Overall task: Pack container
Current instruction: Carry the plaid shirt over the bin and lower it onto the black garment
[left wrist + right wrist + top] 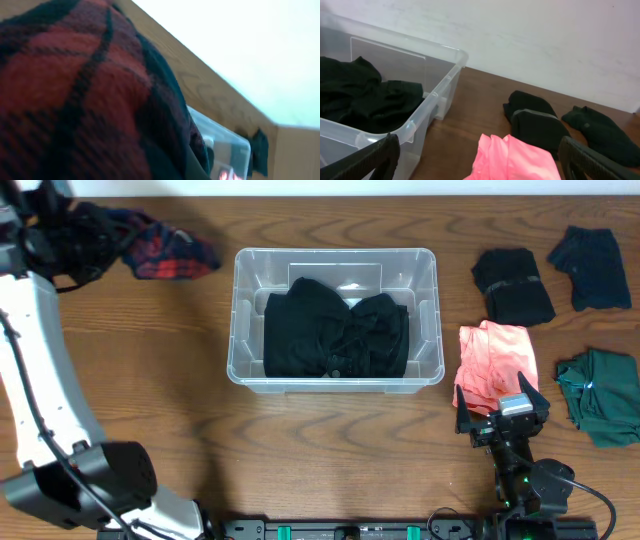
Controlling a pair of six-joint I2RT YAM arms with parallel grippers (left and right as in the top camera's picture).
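Five garments [513,285] lie unpacked (black ones [335,330] fill the bin [335,253]). Right gripper [480,159] gapes, pink [495,355] between jaws; left gripper [72,228], at plaid [172,252], is closed on it.

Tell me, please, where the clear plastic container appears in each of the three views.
Overhead: the container stands at top centre, with black clothes inside.
Left wrist: only one corner shows, at the lower right, behind the red plaid cloth.
Right wrist: it fills the left side.
Shared landmark: the pink garment, just right of the container; the left wrist shows only a pink speck.
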